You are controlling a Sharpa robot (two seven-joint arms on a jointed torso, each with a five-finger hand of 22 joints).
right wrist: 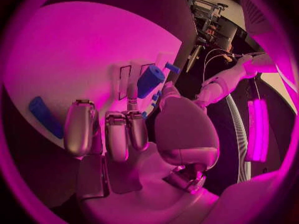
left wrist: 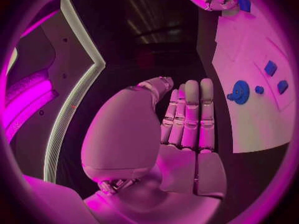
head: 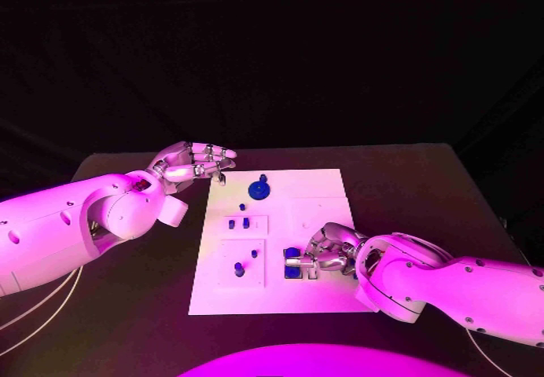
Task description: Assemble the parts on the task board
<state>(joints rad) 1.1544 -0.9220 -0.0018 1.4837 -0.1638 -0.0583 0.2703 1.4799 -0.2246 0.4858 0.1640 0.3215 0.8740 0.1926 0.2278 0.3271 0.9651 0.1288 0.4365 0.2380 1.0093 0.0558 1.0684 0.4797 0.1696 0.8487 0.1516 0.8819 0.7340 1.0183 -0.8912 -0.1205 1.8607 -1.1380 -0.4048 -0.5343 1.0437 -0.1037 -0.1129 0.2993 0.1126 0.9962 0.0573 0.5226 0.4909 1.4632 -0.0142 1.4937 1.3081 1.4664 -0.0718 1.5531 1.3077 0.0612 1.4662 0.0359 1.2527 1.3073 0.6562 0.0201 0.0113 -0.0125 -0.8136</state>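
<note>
We see the white task board (head: 297,236) lying mid-counter (head: 431,188) against a dark room. Our right hand (head: 321,253) pinches a blue part (head: 292,263) at the board's near edge; our left hand (head: 192,163) hovers empty, fingers together.

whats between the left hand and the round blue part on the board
Nothing: in the head view the stretch from the left hand to the round blue part is bare table and board.

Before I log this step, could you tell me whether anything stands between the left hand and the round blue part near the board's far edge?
Nothing visible does: the left hand hovers off the task board's far-left corner, and only bare board lies between it and the round blue part.
</note>
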